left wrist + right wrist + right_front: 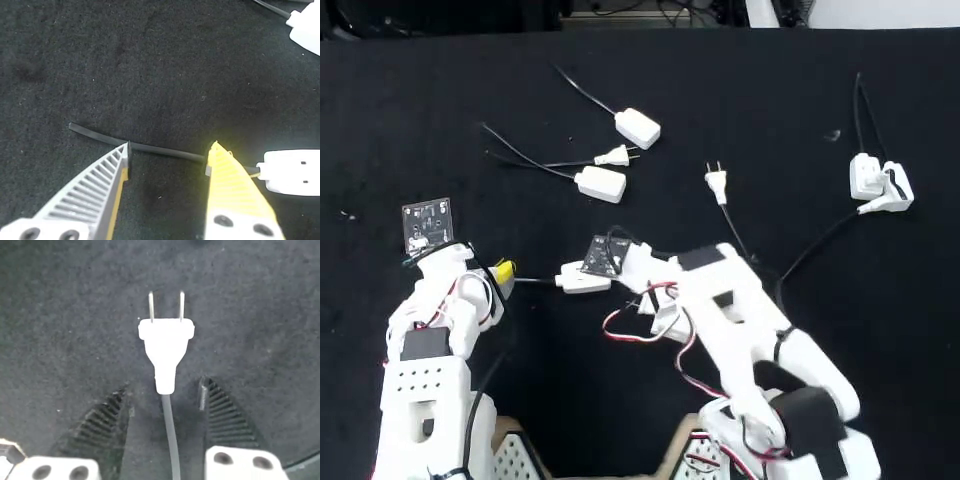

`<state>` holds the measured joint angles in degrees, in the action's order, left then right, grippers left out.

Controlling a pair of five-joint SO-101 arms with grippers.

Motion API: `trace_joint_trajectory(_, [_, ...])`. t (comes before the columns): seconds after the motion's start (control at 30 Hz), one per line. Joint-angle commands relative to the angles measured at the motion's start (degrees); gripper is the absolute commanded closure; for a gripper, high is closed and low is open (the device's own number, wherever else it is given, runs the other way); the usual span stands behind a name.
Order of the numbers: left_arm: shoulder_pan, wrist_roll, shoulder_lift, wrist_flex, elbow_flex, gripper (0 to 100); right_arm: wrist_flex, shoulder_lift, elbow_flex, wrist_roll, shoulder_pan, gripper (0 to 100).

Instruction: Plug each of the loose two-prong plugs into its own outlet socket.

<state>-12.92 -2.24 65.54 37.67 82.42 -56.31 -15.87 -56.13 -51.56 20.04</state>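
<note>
White plug (166, 347) lay flat, prongs bare — right gripper (164, 388) open astride its cord (170, 440), gaps both sides; left gripper (170, 147) open, empty.

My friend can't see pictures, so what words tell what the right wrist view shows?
A white plastic two-prong plug lies flat on black cloth, its metal prongs pointing away from the claw. Its pale cord runs back between the claw's two open, ribbed dark fingers.

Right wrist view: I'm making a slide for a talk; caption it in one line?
Two-prong plug lying on black cloth, its cable running back through the open right gripper.
</note>
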Motion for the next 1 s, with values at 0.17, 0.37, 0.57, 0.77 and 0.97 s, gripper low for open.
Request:
trace_joint_trajectory(0.17, [-0.13, -0.18, 0.44, 0.09, -0.75, 74, 0.97, 0.92, 2.77, 0.97, -1.14, 97.5])
trace_joint_trajectory(0.37, [-0.13, -0.18, 0.35, 0.09, -0.75, 74, -3.52, -11.74, 5.41, 2.55, -0.79, 98.8])
trace_joint_trajectory(0.57, [1.45, -0.18, 0.44, 0.09, -0.92, 74, -5.10, -27.03, 6.37, 6.95, -0.70, 98.8])
trace_joint_trajectory(0.77, [1.27, -0.53, 0.53, 1.05, -7.96, 74, 7.38, -30.46, 1.54, 12.04, -0.70, 98.8])
trace_joint_trajectory(0.97, [3.74, -3.69, 0.53, 4.13, -20.35, 74, 22.33, -28.70, -3.47, 23.47, 2.90, 98.8])
